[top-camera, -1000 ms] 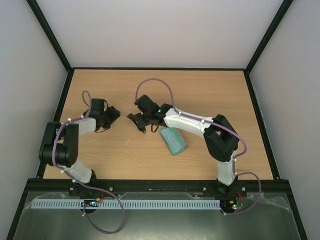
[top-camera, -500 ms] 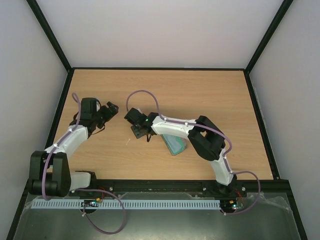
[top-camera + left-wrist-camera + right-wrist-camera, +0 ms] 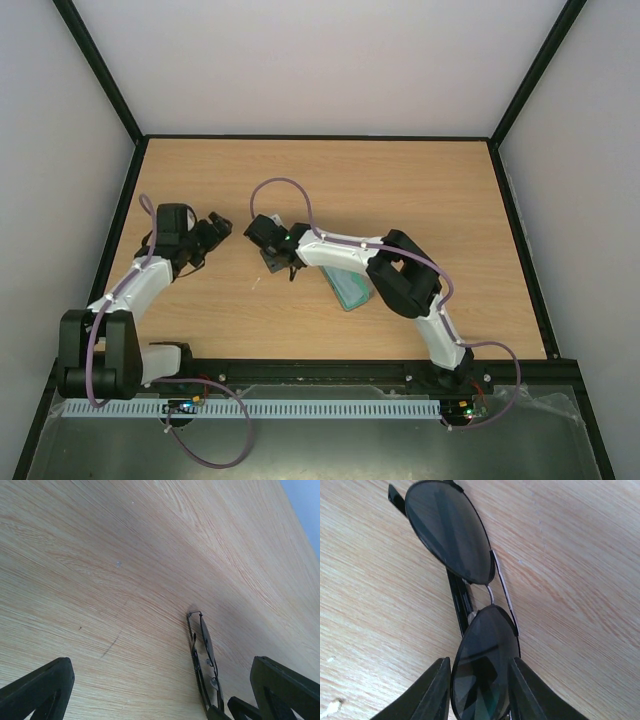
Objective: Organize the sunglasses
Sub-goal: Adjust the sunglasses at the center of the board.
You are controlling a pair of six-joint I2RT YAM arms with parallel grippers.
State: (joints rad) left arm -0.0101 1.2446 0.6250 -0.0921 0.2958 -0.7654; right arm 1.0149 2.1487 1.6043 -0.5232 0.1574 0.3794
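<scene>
On the light wooden table (image 3: 450,200), slightly toward 9 o'clock of its centre in the top view, the folded sunglasses (image 3: 449,535) are found. They are made of a thin dark wire frame with two rounded dark lenses, and the slim temple arms are tucked beneath the lenses. The right gripper (image 3: 479,661) is set narrowly about one lens. In the right wrist view a black finger is seen at either side of that lens, each inner face against the wire rim, so the sunglasses are clamped by the frame. The second lens is left free and extends toward 11 o'clock in that view. The left gripper (image 3: 208,238) is positioned at 9 o'clock of the sunglasses, near but apart from them. Its jaws are spread wide and nothing is held between them. In the left wrist view the frame is seen edge-on toward 5 o'clock. A rectangular case (image 3: 350,290) with a grey edge and a teal face is located at 4 o'clock of the sunglasses, partly covered by the right arm.
</scene>
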